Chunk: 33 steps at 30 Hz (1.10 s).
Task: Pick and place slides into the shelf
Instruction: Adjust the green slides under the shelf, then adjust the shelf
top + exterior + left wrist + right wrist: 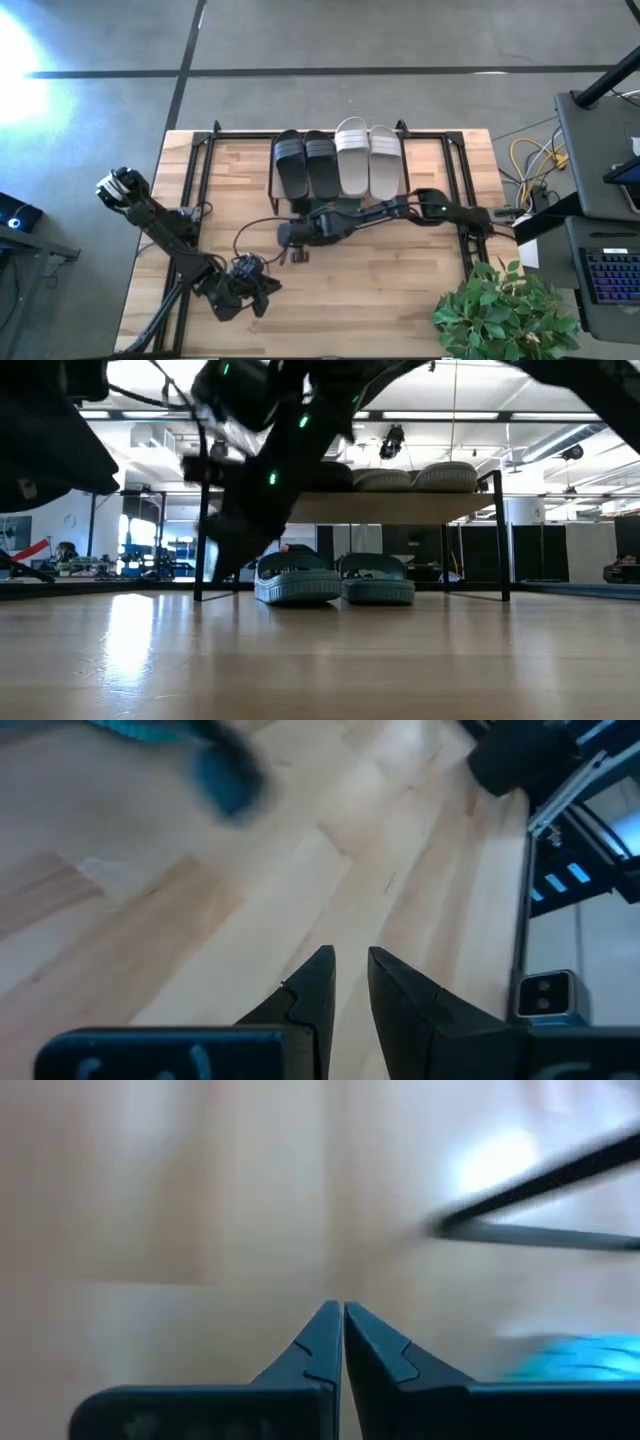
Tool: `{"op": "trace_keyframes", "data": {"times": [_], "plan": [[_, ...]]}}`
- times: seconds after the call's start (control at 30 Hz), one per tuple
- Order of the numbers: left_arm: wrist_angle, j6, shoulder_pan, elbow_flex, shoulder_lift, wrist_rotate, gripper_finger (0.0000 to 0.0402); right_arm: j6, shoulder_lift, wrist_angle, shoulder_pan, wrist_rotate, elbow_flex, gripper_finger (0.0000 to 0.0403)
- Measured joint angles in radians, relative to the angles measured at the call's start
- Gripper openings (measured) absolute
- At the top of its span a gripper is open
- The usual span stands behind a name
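Note:
The shelf (340,128) stands at the table's far middle. A black pair of slides (305,163) and a white pair (368,158) lie side by side on its board. In the low view the teal pair (335,582) stands on the table under the shelf (400,507). My right gripper (285,237) is shut and empty, low over the table in front of the shelf's left end; its wrist view (343,1312) shows a teal slide (580,1355) off to one side. My left gripper (255,290) waits near the table's near edge, its fingers (350,965) a narrow gap apart, holding nothing.
A potted plant (500,305) stands at the table's near right corner. A black table frame (195,160) runs along both sides of the shelf. Cables (530,160) and a keyboard (610,275) lie off the right edge. Bare wood (380,290) lies in front of the shelf.

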<state>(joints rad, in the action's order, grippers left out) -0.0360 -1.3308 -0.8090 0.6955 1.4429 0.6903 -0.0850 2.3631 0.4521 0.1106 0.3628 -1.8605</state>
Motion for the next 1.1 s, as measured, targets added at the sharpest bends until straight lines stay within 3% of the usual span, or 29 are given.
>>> {"op": "trace_keyframes", "data": {"times": [0.2, 0.5, 0.93, 1.1], "plan": [[0.001, -0.001, -0.024, 0.019, 0.000, 0.003, 0.0049, -0.119, 0.091, 0.106, -0.047, 0.185, -0.106, 0.0009], [-0.001, 0.000, -0.028, 0.020, 0.000, 0.027, 0.0049, -0.048, 0.105, 0.277, -0.070, 0.267, -0.124, 0.0009], [-0.005, 0.002, -0.028, 0.032, 0.000, 0.060, 0.0049, 0.047, 0.048, 0.335, -0.019, 0.237, -0.212, 0.0009], [-0.128, 0.002, -0.030, 0.051, -0.028, 0.198, 0.0049, 0.250, -0.053, 0.495, 0.034, 0.244, -0.257, 0.0009]]}}
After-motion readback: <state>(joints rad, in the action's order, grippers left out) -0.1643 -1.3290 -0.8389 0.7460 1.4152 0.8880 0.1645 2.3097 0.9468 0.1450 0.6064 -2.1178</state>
